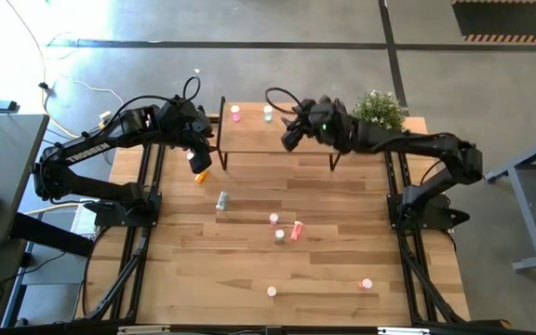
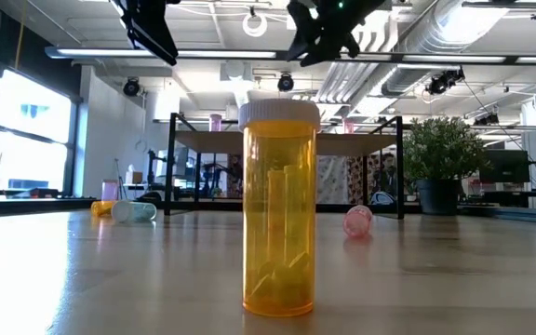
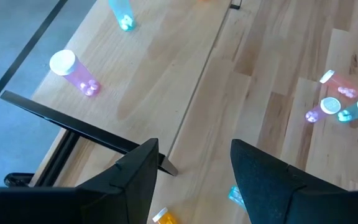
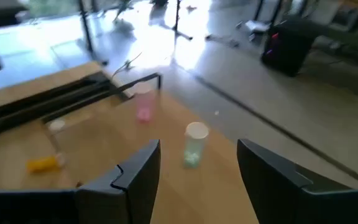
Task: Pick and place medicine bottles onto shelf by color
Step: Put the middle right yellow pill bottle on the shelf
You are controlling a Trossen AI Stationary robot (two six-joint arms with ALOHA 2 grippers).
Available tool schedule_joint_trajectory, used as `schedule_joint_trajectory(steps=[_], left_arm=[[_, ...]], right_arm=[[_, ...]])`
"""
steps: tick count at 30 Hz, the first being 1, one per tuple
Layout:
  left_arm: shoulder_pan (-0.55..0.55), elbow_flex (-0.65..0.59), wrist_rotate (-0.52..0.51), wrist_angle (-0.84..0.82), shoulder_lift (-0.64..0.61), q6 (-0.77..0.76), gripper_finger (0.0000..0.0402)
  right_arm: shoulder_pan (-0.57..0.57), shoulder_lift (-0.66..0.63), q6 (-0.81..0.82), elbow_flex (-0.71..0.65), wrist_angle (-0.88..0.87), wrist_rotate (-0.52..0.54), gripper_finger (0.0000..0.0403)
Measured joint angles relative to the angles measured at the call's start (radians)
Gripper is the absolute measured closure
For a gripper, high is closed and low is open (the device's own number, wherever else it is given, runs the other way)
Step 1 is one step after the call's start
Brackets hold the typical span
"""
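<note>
Right hand (image 1: 291, 138) hangs above the shelf (image 1: 277, 140), arm stretched in from the right side, fingers (image 4: 135, 177) spread apart with nothing between them. Just ahead of it a pale green bottle (image 4: 194, 144) stands upright, white cap up; a pink bottle (image 4: 143, 104) stands upright farther along the same shelf edge.

Left hand (image 1: 196, 149) is raised just off the shelf's left end, arm bent in from the left, fingers (image 3: 135, 180) parted and empty. An orange bottle (image 1: 201, 175) lies on the tabletop (image 1: 249, 261) close below it, a pale one (image 1: 221, 200) lies a little further out.

More bottles are scattered well apart from both hands: a cluster mid-tabletop (image 1: 285, 229), others near the front edge. In the low view one orange bottle (image 2: 279, 209) stands upright, white-capped.
</note>
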Motion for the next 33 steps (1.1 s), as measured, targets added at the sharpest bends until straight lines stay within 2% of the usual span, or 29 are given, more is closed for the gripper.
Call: schedule_joint_trajectory(steps=[6,11,16,28,33], left_arm=[[0.0,0.0,0.0,0.0,0.0,-0.002,0.0209],[0.007,0.0,-0.001,0.003,0.0,-0.019,0.0209],[0.036,0.0,-0.004,0.057,0.0,-0.028,0.0209],[0.132,0.0,-0.004,0.235,0.0,-0.053,0.0209],[0.165,0.0,-0.004,0.276,0.0,-0.053,0.0209]], right_arm=[[-0.103,0.0,-0.054,0.161,-0.306,-0.275,0.0198],[-0.189,0.0,-0.151,0.201,-0.41,-0.488,0.0198],[-0.259,0.002,-0.226,0.169,-0.437,-0.678,0.0198],[-0.27,0.003,-0.337,0.085,-0.39,-0.687,0.0198],[-0.27,0.003,-0.338,0.04,-0.327,-0.641,0.0198]])
